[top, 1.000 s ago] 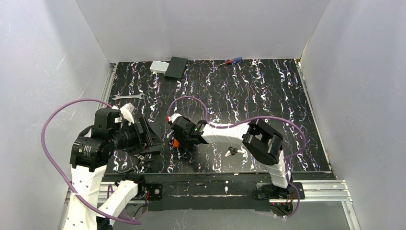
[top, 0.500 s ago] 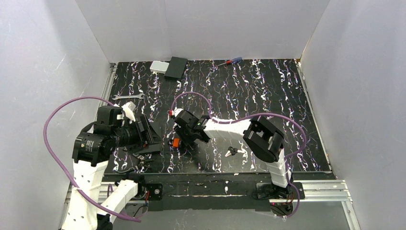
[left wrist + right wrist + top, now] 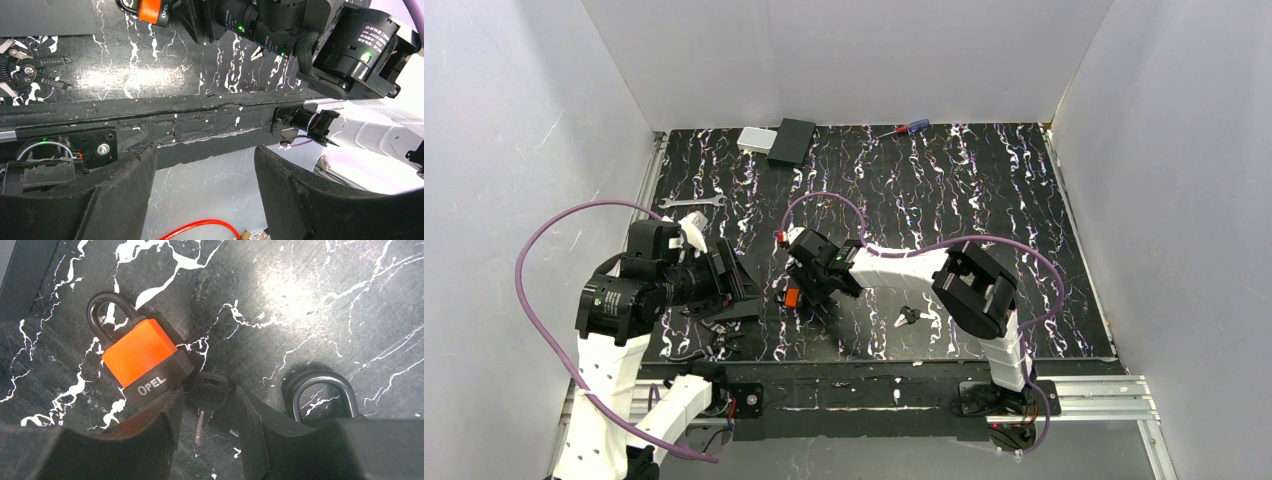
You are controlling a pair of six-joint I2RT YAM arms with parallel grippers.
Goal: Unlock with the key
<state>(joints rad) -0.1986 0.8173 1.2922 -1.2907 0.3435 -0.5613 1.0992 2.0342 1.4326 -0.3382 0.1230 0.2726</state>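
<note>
The key (image 3: 210,391) lies flat on the black marbled table, its dark head against the base of the small orange-bodied "OPEL" padlock (image 3: 142,356) and its silvery blade pointing towards the camera. My right gripper (image 3: 207,412) is open, low over the table, one finger on each side of the key, not closed on it. The black padlock's shackle (image 3: 322,390) shows beside the right finger; its body is hidden. In the top view the right gripper (image 3: 812,287) covers the key, next to the orange padlock (image 3: 791,298). My left gripper (image 3: 736,290) is open and empty.
A second small key-like piece (image 3: 908,317) lies near the right arm's elbow. Pliers (image 3: 722,341) lie by the front edge under the left arm. A wrench (image 3: 696,202), grey box (image 3: 755,140), black box (image 3: 792,141) and screwdriver (image 3: 904,128) lie farther back. White walls enclose the table.
The right gripper shifted slightly away from the front edge and settled around the key. The left arm shifted slightly, then held still.
</note>
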